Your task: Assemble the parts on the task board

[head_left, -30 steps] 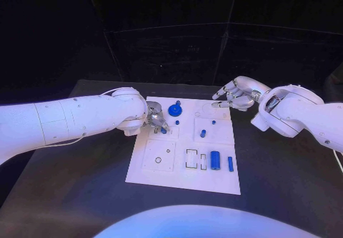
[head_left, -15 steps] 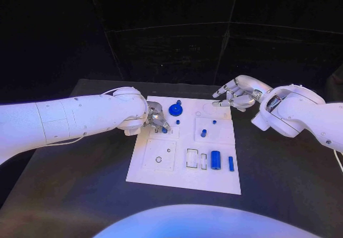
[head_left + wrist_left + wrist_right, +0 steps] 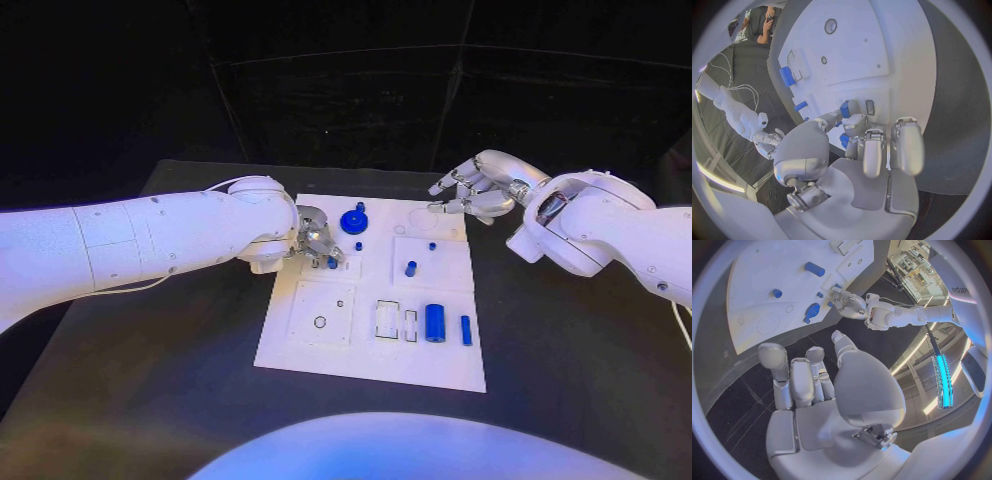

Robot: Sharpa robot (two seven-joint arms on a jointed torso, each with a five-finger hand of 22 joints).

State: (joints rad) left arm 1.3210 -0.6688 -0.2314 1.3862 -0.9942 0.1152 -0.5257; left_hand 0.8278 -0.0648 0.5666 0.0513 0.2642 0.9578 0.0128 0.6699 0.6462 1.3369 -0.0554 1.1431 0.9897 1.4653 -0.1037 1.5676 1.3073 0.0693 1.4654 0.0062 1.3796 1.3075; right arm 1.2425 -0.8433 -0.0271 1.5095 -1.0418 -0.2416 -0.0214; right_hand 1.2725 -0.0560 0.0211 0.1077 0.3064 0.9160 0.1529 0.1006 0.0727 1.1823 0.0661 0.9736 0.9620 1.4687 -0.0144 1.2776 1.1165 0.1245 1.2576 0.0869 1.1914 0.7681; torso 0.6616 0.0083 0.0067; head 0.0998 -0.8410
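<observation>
Cool bluish light falls from above on the white task board (image 3: pixel 372 300), glaring against a dim black surface (image 3: pixel 173 360) and dark backdrop; both wrist views bend sharply at their circular rims.

The head camera looks down from high up at the task board (image 3: pixel 372 300) on the bench (image 3: pixel 144 390). The left wrist camera sits close behind the left hand (image 3: pixel 873 150), right over the board (image 3: pixel 879 45). The right wrist camera sits behind the right hand (image 3: pixel 811 385), farther off. All three see the board (image 3: pixel 761 295).
</observation>
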